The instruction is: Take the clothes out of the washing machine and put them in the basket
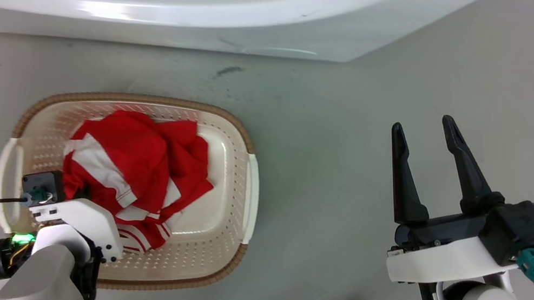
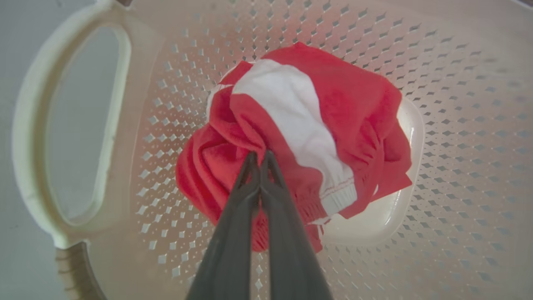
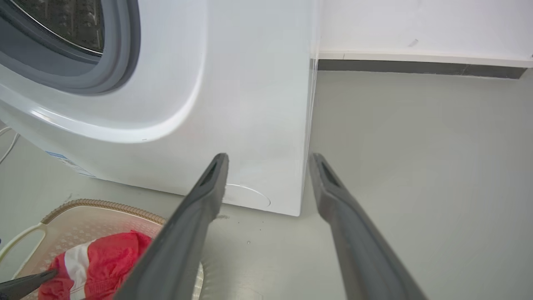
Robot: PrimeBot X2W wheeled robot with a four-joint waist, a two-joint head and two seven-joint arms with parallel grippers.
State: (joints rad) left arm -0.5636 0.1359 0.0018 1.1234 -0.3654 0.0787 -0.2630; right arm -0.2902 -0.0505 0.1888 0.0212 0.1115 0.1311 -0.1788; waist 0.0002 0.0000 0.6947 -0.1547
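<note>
My left claw is pinching shut on the clothes, a heap lying mid basket, clear of near rim and far rim. My right claw is hanging open over bare floor, well right of it. The washing machine is standing beyond.

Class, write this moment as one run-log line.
left gripper: shut on clothes | clothes: in basket | right gripper: open, empty | washing machine: beyond basket
</note>
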